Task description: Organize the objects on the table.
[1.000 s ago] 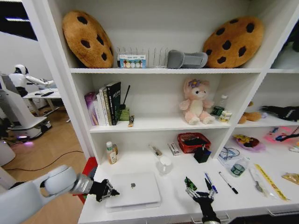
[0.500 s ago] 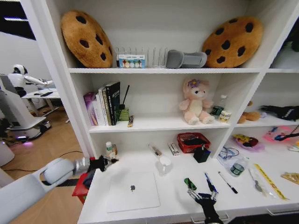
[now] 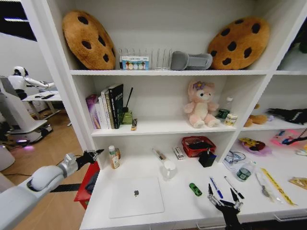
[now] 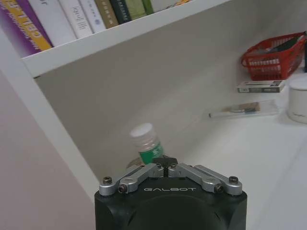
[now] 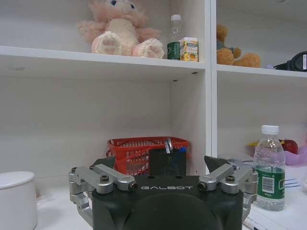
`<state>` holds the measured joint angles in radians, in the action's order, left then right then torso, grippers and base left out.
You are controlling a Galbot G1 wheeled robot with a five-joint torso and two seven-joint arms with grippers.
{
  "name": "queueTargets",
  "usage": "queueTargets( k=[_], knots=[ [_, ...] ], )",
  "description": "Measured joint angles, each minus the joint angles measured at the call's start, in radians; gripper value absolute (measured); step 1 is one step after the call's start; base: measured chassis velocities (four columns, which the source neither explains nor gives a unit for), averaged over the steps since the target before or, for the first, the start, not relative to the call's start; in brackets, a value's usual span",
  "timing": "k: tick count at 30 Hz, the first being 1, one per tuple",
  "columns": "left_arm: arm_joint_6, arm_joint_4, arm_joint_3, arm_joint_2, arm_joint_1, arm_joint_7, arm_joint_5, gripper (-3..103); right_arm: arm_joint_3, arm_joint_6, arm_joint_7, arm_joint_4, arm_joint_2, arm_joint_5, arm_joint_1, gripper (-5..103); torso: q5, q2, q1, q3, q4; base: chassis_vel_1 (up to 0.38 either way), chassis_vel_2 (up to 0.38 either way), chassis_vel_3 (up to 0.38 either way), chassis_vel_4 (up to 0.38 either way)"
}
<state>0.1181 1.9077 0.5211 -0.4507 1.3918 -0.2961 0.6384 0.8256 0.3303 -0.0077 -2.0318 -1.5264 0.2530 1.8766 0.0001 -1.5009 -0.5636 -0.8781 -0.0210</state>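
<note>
A closed silver laptop (image 3: 136, 195) lies flat on the white table (image 3: 177, 211), front left. To its right lie a tiny green toy car (image 3: 195, 189), a blue pen (image 3: 215, 188) and a black pen (image 3: 234, 188). My right gripper (image 3: 221, 192) (image 5: 160, 165) hovers open at the table's front edge, its fingers spread between the two pens with nothing between them. My left gripper (image 3: 97, 153) (image 4: 166, 162) is shut and empty, out beyond the table's left end, beside a small green-labelled bottle (image 3: 113, 157) (image 4: 144, 143).
At the back of the table stand a red basket (image 3: 198, 146) (image 5: 144, 151), a black pen holder (image 3: 207, 158), a white cup (image 3: 169, 168) and a water bottle (image 3: 245, 171) (image 5: 268, 177). A yellow ruler (image 3: 276, 187) lies far right. A red box (image 3: 86, 182) sits below the table's left end.
My left gripper has pulled away from the laptop's left edge, up and to the left. My right gripper has shifted right, from beside the green car to between the pens.
</note>
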Motion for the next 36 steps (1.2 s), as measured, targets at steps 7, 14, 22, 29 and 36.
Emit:
queueTargets(
  k=[7, 14, 22, 29, 36],
  knots=[
    [0.032, 0.100, 0.164, -0.081, 0.172, 0.038, -0.008, 0, 0.003, 0.000, 0.000, 0.014, 0.015, 0.015, -0.002, 100, 0.0000, 0.000, 0.000, 0.000, -0.0007, 0.000, 0.000, 0.000, 0.000],
    [0.057, 0.141, 0.378, -0.207, 0.371, 0.075, -0.005, 0, 0.003, -0.033, 0.033, 0.015, 0.036, 0.032, -0.006, 100, 0.0000, 0.000, 0.000, 0.000, -0.0004, 0.000, 0.000, 0.000, 0.000],
    [0.041, 0.185, 0.547, -0.480, 0.568, 0.120, -0.024, 0, -0.011, -0.115, 0.049, -0.025, 0.082, 0.071, -0.011, 100, 0.0000, 0.000, 0.000, 0.000, -0.0001, 0.000, 0.000, 0.000, 0.000],
    [0.025, 0.249, 0.611, -0.645, 0.577, 0.195, 0.006, 0, -0.032, -0.140, 0.051, -0.056, 0.120, 0.076, -0.015, 100, 0.0001, 0.000, 0.000, 0.000, -0.0008, 0.000, 0.000, 0.000, 0.000],
    [0.032, 0.338, 0.621, -0.780, 0.581, 0.224, 0.013, 1, -0.026, -0.155, 0.043, -0.130, 0.153, 0.070, 0.044, 100, 0.0000, 0.000, 0.000, 0.000, -0.0005, 0.000, 0.000, 0.000, 0.000]
  ],
)
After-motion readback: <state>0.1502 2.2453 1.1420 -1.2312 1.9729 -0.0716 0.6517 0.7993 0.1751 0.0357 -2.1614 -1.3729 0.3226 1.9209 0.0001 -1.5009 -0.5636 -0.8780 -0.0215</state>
